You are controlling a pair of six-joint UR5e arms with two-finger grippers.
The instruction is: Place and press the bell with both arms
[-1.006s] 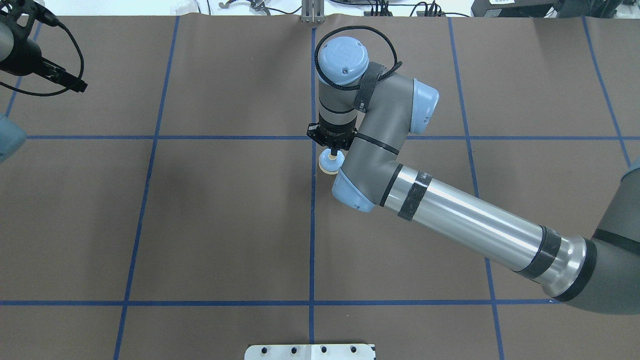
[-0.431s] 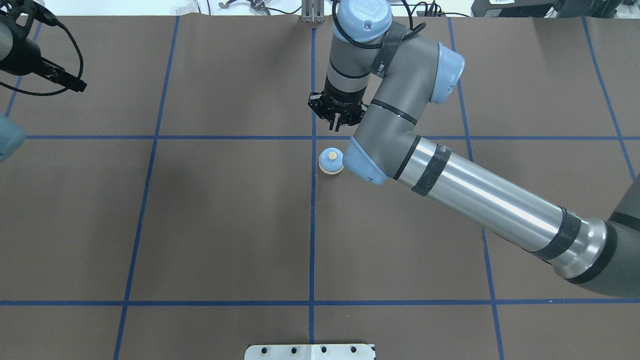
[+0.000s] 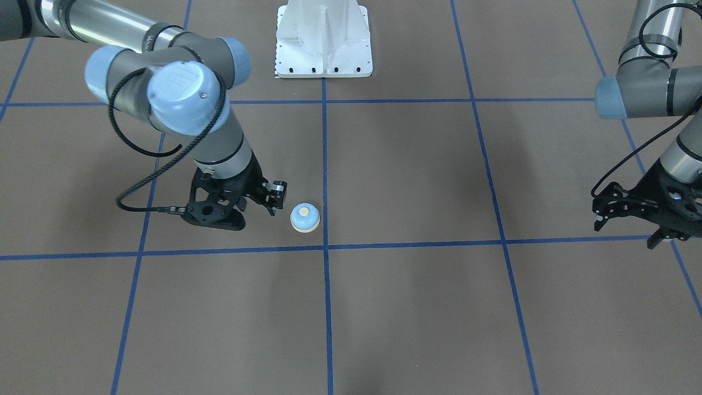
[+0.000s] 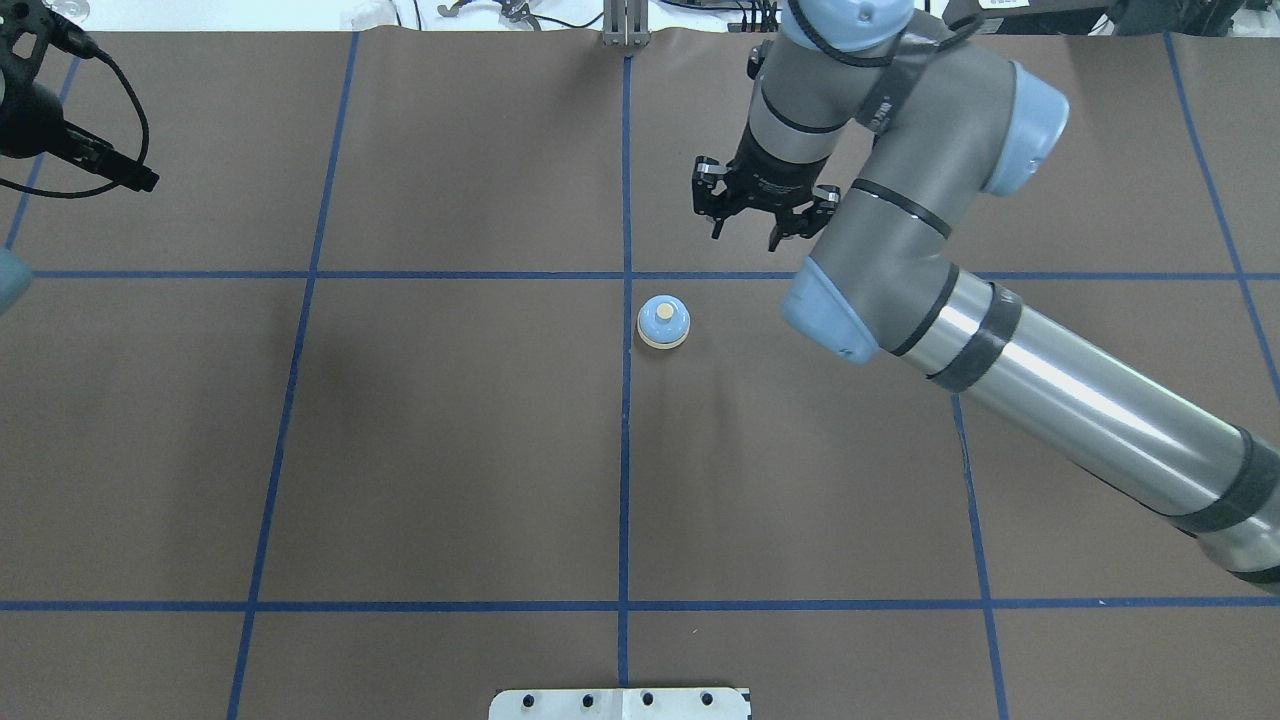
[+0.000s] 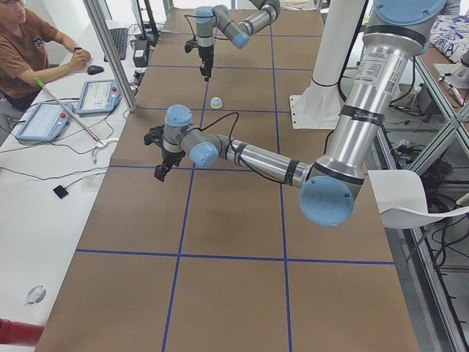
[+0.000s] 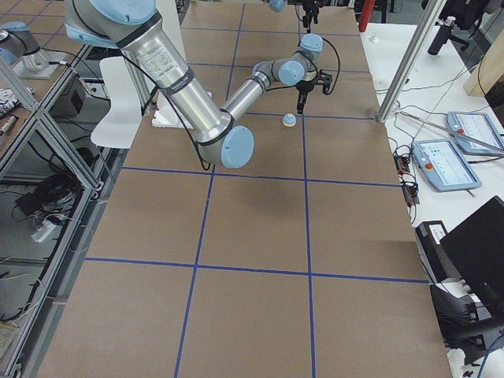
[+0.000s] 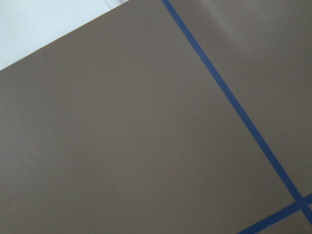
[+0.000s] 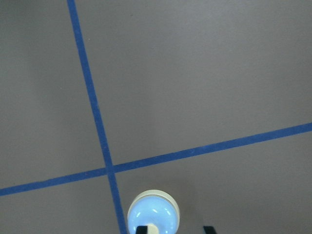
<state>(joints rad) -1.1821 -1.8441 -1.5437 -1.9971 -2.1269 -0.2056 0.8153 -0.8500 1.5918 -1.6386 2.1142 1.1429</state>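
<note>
Right gripper [image 4: 745,238]: jaws apart, nothing between them, fingers pointing down at the mat. In the overhead view it hangs between 1 and 2 o'clock of the bell [image 4: 663,322], near it but not touching. In the front-facing view the same gripper [image 3: 269,198] shows at 9 o'clock of the bell [image 3: 305,217], with a gap between them.

The bell stands upright on the brown mat [image 4: 450,450], blue dome up and cream button on top, with nothing in contact with it. It sits close in at 4 to 5 o'clock of the blue tape crossing [image 4: 626,275] in the overhead view, its rim just beside the centre line.

In the right wrist view the bell [image 8: 153,214] is at 6 o'clock, cut by the frame edge. The tape crossing is at 11 o'clock of it, and two dark fingertips [image 8: 208,229] are just visible at the bottom edge.

Left gripper [image 3: 625,233]: we read its fingers as spread and empty. It is well apart from the bell, far out at 3 o'clock of it in the front-facing view. Its wrist camera shows only mat, tape and a white surface beyond the mat's edge.

The white pedestal [image 3: 323,38] is at 12 o'clock of the bell in the front-facing view, well apart.
</note>
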